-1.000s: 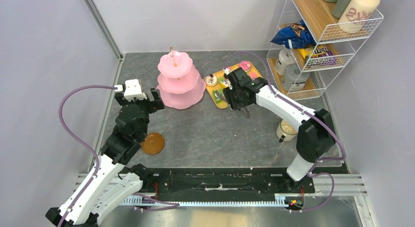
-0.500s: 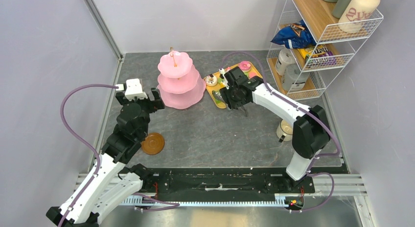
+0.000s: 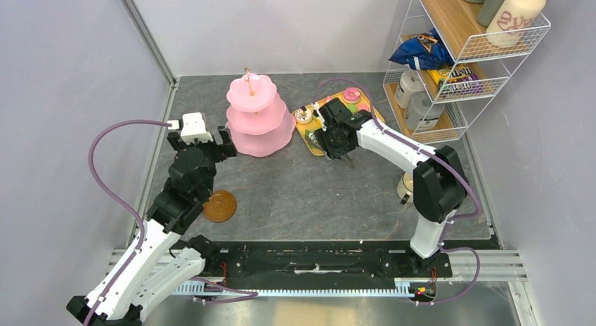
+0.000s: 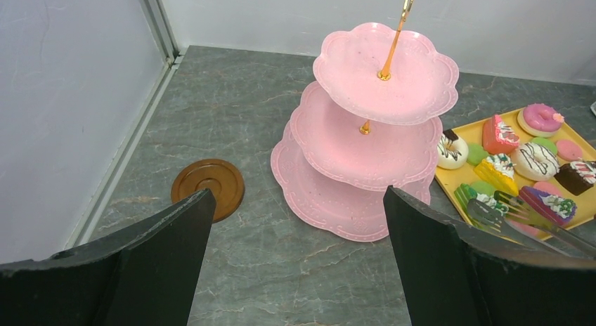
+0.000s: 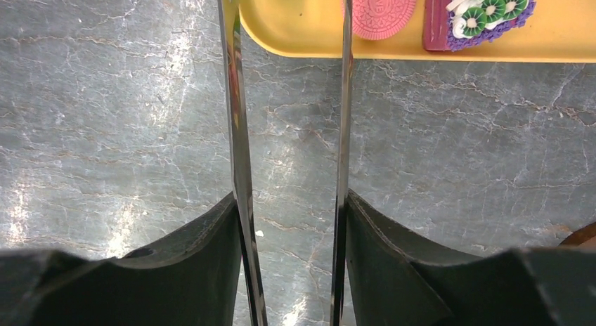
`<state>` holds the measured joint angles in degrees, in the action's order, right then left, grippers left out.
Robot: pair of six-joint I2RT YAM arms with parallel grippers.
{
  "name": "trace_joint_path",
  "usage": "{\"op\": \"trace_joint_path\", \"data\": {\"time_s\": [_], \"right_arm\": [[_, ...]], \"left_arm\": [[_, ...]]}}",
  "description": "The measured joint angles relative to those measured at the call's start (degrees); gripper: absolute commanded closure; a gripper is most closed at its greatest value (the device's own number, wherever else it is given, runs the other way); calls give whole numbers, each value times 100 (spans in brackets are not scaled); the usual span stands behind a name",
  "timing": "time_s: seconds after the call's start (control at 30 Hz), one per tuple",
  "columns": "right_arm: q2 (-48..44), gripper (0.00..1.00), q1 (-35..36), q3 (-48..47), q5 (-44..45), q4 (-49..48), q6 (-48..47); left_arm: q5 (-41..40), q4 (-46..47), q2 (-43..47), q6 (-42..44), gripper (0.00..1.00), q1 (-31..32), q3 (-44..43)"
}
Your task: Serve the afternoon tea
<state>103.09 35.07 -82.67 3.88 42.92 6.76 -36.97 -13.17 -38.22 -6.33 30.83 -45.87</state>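
The pink three-tier stand (image 3: 258, 119) stands empty at the back centre and also fills the left wrist view (image 4: 365, 129). To its right, a yellow tray (image 3: 372, 109) holds cake wedges, donuts and macarons (image 4: 539, 118). My right gripper (image 3: 336, 145) is shut on metal tongs (image 5: 235, 129), whose arms reach over the tray's near edge (image 5: 302, 24) beside a pink macaron (image 5: 383, 10). My left gripper (image 3: 200, 145) is open and empty, left of the stand. A brown saucer (image 3: 220, 206) lies near it. One mug (image 3: 410, 187) stands at the right.
A white wire shelf (image 3: 450, 94) at the back right holds two more mugs (image 3: 415, 98), a blue crisp bag (image 3: 418, 53), a yellow candy packet (image 3: 457, 74) and a cream bottle (image 3: 516, 15). Walls close in left and behind.
My right gripper with the tongs has shifted slightly left along the tray's near edge. The left arm has barely moved.
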Motion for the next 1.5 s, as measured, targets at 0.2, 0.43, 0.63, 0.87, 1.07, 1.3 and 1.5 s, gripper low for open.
{"op": "trace_joint_path", "data": {"time_s": [0.2, 0.43, 0.63, 0.87, 1.07, 1.3, 1.5], "right_arm": [[33, 57, 0, 0, 4, -2, -63], [-50, 61, 9, 0, 48, 9, -81], [-479, 61, 249, 2, 387, 7, -59], [-658, 62, 1038, -74, 726, -74, -4], [-286, 63, 1478, -450, 789, -297, 153], [358, 64, 1698, -782, 732, -702, 457], [584, 63, 1759, -876, 754, -953, 612]], "left_arm": [[2, 0, -13, 0, 3, 0, 2], [2, 0, -15, 0, 3, -26, 11], [2, 0, -15, -2, 3, -46, 20], [0, 0, 2, -2, 3, -76, 22], [0, 2, 15, -2, 3, -109, 31], [0, 4, 17, -4, 3, -201, 33], [7, 2, 20, -7, 3, -251, 33]]}}
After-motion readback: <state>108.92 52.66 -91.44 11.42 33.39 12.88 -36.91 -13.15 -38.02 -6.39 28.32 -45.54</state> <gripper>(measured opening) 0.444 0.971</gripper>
